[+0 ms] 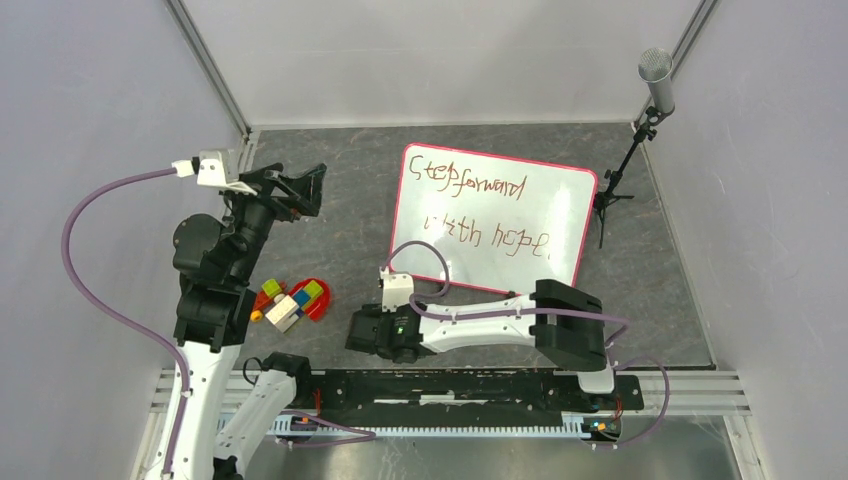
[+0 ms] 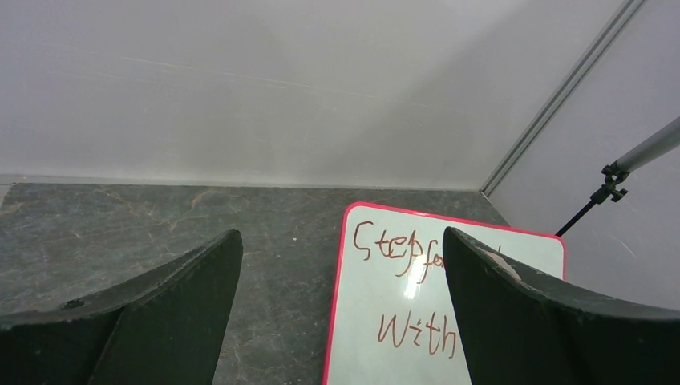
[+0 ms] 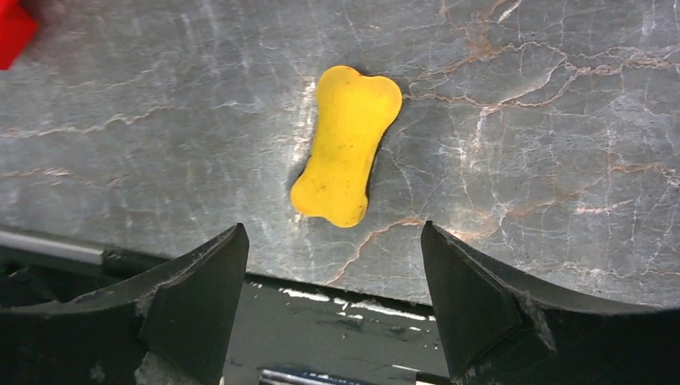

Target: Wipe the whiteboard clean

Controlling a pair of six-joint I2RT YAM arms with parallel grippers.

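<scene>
Along the bottom of the overhead frame ran a black rail [image 1: 450,395] carrying both arm bases. From the lower right, the right arm reached leftward across the lower centre, low over the dark marbled counter [image 1: 340,240]. The right hand [image 3: 333,233] was released, its fingers spread wide and holding nothing. In its wrist view a yellow bone-shaped piece [image 3: 345,148] lay flat on the counter at centre frame, just beyond the gap between the fingers and not touched by either. A red corner of something [image 3: 14,32] showed at the upper left of that view.

Left of the right hand, in the lower left of the overhead frame, sat a small heap of coloured toy blocks [image 1: 290,300]. Above it, the left hand [image 1: 300,190] hung raised, also released and empty, facing the board.

The whiteboard [image 1: 490,215] lay in the upper centre, slightly skewed, well apart from both hands, with "Step forward with hope" written on it in reddish-brown marker. A microphone on a stand [image 1: 655,75] stood at the upper right.
</scene>
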